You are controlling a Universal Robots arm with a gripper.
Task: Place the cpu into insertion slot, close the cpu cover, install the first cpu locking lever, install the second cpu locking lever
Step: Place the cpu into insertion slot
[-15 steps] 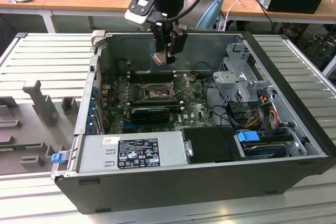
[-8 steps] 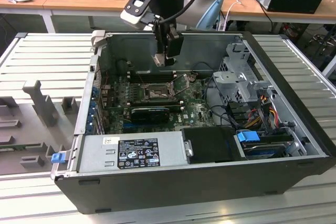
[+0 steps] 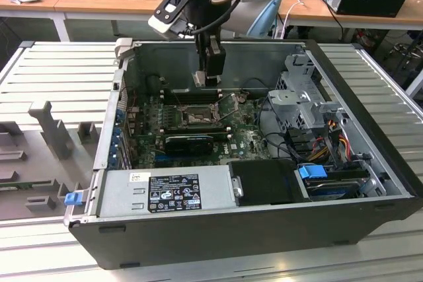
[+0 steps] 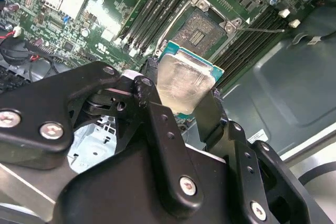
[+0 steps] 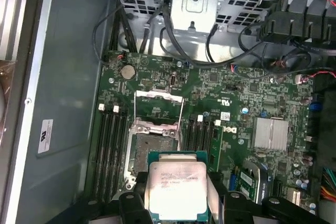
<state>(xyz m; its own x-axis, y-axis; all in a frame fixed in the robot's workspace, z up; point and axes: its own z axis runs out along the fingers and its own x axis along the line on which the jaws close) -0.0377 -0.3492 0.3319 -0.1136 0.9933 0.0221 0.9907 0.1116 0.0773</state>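
My gripper (image 3: 206,78) hangs inside the open computer case, shut on the cpu (image 3: 201,78), a pale silver square chip with a green edge. In both wrist views the cpu (image 4: 184,80) (image 5: 176,187) sits flat between the black fingers (image 4: 157,124), held by two opposite sides. It is above the motherboard, a little off to one side of the insertion slot (image 3: 196,118) (image 4: 202,30) (image 5: 152,148). The slot is bare and dark, with a grey metal rim. The cpu cover (image 5: 157,96) stands swung open beyond the slot. A thin locking lever (image 4: 262,30) sticks out beside the socket.
Long black memory slots (image 5: 110,150) flank the socket on both sides. A black card (image 3: 188,143) lies in front of the socket, with the power supply (image 3: 165,193) nearer still. A drive cage (image 3: 301,97) and cables (image 3: 330,140) fill the exterior view's right. A finned heatsink (image 5: 270,132) stands on the board.
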